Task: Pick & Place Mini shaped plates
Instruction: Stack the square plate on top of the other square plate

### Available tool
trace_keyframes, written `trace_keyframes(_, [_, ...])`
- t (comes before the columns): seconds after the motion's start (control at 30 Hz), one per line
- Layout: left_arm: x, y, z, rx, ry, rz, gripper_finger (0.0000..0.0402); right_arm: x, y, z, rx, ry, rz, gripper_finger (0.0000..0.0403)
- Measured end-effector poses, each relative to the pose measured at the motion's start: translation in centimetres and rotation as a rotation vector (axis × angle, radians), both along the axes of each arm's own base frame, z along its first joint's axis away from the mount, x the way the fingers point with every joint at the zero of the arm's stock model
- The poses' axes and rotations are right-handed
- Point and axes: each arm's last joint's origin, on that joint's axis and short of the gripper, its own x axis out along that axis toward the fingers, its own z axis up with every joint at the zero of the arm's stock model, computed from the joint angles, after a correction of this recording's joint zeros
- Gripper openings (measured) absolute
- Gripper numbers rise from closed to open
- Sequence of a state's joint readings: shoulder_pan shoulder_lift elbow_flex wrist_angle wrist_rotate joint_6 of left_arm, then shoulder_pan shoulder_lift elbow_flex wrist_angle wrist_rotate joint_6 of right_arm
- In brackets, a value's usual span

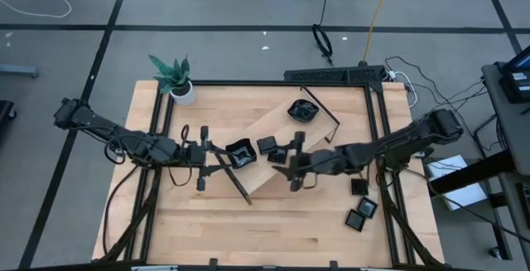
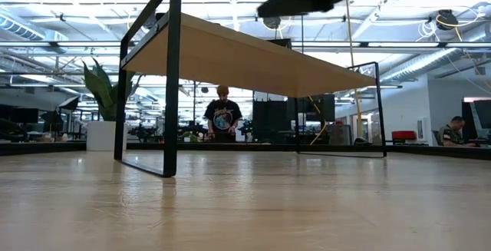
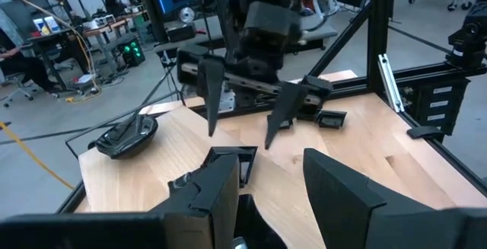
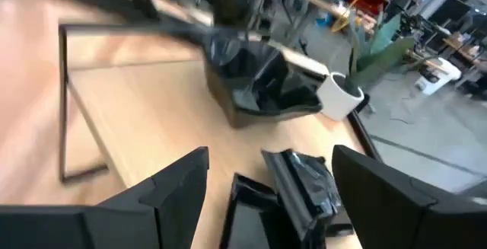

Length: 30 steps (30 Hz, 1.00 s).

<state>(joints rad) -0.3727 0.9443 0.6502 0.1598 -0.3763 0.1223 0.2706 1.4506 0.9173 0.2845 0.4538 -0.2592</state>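
In the high view, nearest to us are the two arms, which meet over the tilted tray (image 1: 277, 151). The left gripper (image 1: 217, 157) has its fingers part open above a plate (image 1: 240, 153), so we judge that it holds nothing. The right gripper (image 1: 294, 165) faces it with fingers part open and a square plate (image 1: 267, 145) between them. A wavy plate (image 1: 301, 110) sits at the far end of the tray, and three spare plates (image 1: 361, 209) lie behind the right gripper on the table.

In the low view, the raised tray (image 2: 230, 55), the right gripper above it and people far behind are seen.

In the left wrist view, our own fingers (image 3: 205, 196) are close, the plate below them mostly hidden; the right gripper (image 3: 247, 116) stands straight ahead, open.

In the right wrist view, open fingers (image 4: 171, 188) frame a plate (image 4: 308, 180) between them; the plate below the left gripper is beyond. We think the right arm is nearer to the next pick.
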Motion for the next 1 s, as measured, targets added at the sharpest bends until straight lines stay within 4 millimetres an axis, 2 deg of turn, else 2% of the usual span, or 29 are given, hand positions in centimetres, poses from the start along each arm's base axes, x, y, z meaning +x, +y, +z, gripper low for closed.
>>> trace_keyframes(0.2, [0.0, 0.0, 0.0, 0.001, 0.004, 0.000, 0.0152, 3.1, 1.3, 0.0, -0.246, 0.176, -0.079, 0.0265])
trace_keyframes(0.4, [0.0, 0.0, 0.0, 0.000, 0.001, 0.000, 0.0152, 5.6, 1.6, -0.9, -0.333, 0.233, -0.136, 0.0266])
trace_keyframes(0.63, [0.0, 0.0, 0.0, 0.000, 0.000, -0.001, 0.0152, 6.6, 1.6, -1.6, -0.379, 0.271, -0.139, 0.0265])
trace_keyframes(1.0, [0.0, 0.0, 0.0, 0.000, 0.000, -0.001, 0.0152, 6.8, -0.3, -1.7, -0.430, 0.316, -0.210, 0.0265])
